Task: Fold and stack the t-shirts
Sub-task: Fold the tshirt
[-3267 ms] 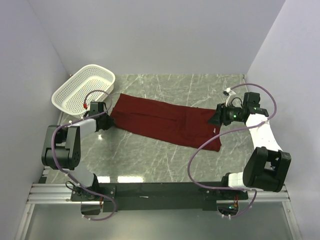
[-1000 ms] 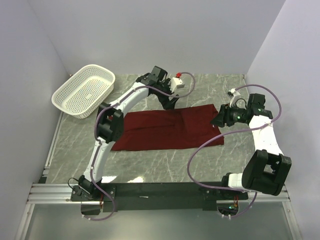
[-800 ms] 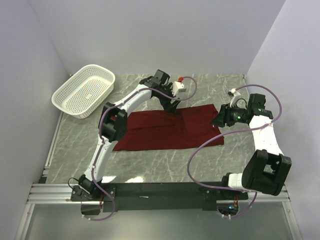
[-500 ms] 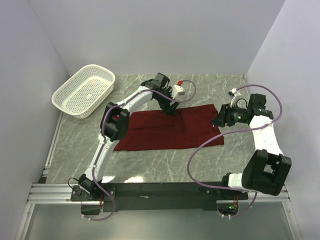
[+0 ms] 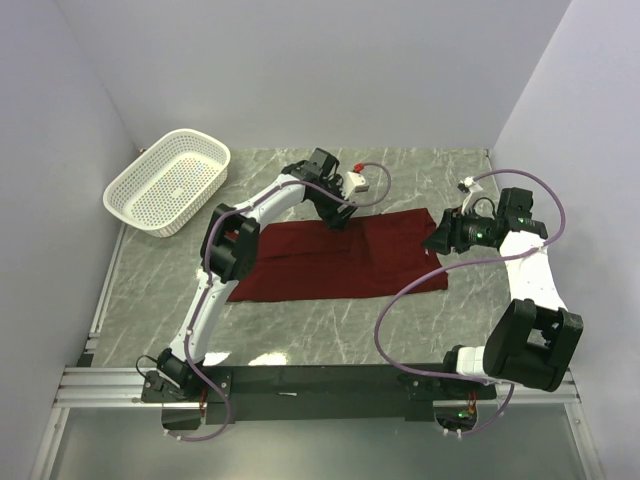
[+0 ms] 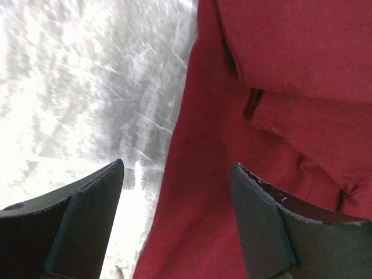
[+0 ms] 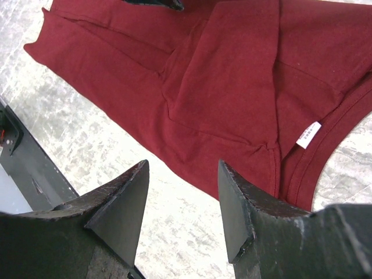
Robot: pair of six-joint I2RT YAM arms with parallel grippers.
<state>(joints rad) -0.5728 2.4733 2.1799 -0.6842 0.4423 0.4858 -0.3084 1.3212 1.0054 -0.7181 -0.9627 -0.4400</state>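
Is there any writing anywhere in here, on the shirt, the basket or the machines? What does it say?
Neck label on the maroon t-shirt: a few faint printed marks, too small to read.
White basket: no writing shows.
Nothing else in any view carries a readable word, number or sign.

Parted jaws above maroon t-shirt edge and marble table
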